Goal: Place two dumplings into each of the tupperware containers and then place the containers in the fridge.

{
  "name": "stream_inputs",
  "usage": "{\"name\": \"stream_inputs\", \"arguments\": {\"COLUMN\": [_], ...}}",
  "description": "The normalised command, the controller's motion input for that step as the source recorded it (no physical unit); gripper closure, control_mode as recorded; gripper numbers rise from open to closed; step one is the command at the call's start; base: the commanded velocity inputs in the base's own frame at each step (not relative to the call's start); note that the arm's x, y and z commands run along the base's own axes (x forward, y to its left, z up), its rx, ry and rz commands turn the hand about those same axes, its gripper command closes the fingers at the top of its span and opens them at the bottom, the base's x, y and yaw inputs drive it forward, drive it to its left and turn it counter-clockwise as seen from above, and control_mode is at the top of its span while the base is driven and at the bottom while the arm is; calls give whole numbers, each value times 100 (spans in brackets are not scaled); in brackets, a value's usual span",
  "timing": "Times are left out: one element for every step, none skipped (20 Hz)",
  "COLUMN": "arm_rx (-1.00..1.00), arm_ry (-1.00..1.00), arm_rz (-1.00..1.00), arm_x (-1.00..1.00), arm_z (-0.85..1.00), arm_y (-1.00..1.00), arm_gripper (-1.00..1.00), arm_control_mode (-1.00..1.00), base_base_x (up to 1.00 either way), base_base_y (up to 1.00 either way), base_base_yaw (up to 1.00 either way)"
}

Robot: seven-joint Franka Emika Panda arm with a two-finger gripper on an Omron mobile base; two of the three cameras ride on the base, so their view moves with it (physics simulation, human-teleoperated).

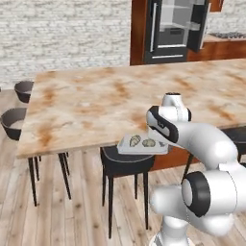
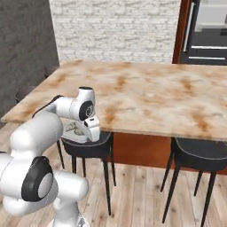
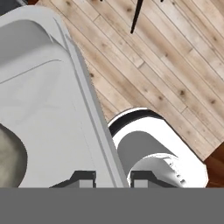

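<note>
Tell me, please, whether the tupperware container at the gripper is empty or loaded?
Loaded: the container holds two dumplings side by side, with the fingers astride its rim.

We see the tray (image 1: pixel 143 143) partly covered by the arm's wrist on its right side, and in the right base view only its right part sits behind the hand. One dumpling (image 3: pixel 9 162) is cut off by the hand view's left edge. The fridge (image 1: pixel 175 30) runs off the top.

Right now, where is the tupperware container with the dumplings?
In the left base view, the tupperware container is held by the hand above a black stool, beside the table's near edge.
</note>
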Motion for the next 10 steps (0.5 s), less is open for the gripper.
{"name": "stream_inputs", "arguments": {"arm_rx": [0,0,0,0,0,0,0,0,0,0], "arm_ry": [0,0,0,0,0,0,0,0,0,0], "arm_rz": [0,0,0,0,0,0,0,0,0,0], "arm_x": [0,0,0,0,0,0,0,0,0,0], "arm_z": [0,0,0,0,0,0,0,0,0,0], "arm_y": [0,0,0,0,0,0,0,0,0,0], "arm_gripper": [100,100,100,100,100,100,100,100,100,100], "arm_control_mode": [100,100,100,100,100,100,100,100,100,100], "base_base_x": [-9,-6,-4,-2,0,0,0,0,0,0], "base_base_y": [100,100,100,100,100,100,100,100,100,100], "base_base_yaw": [-8,-7,-7,-7,-5,-4,-5,-5,-8,-10]}}
